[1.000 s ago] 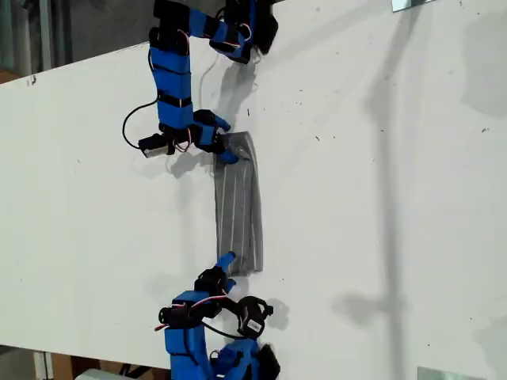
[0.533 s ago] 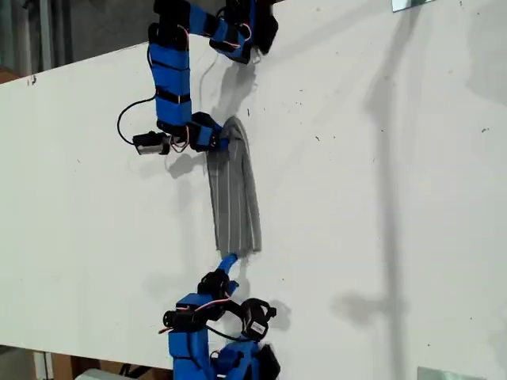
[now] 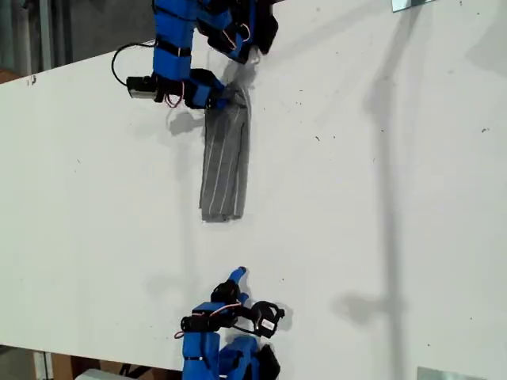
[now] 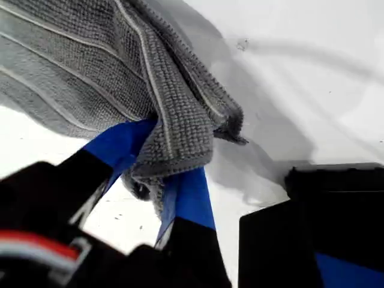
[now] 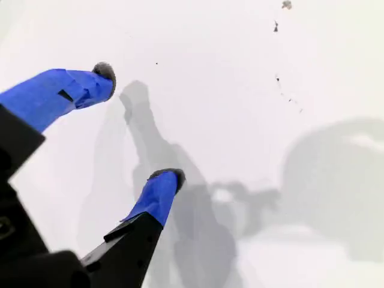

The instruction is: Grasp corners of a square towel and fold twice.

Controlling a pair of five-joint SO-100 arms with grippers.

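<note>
One speckled white table [image 3: 380, 198]

The soft grey towel with thin white stripes [image 3: 223, 165] is folded into a long narrow strip, its far end bunched and lifted where blue jaws pinch it, its other end lying flat on the white table with square corners [image 3: 214, 218].
</note>
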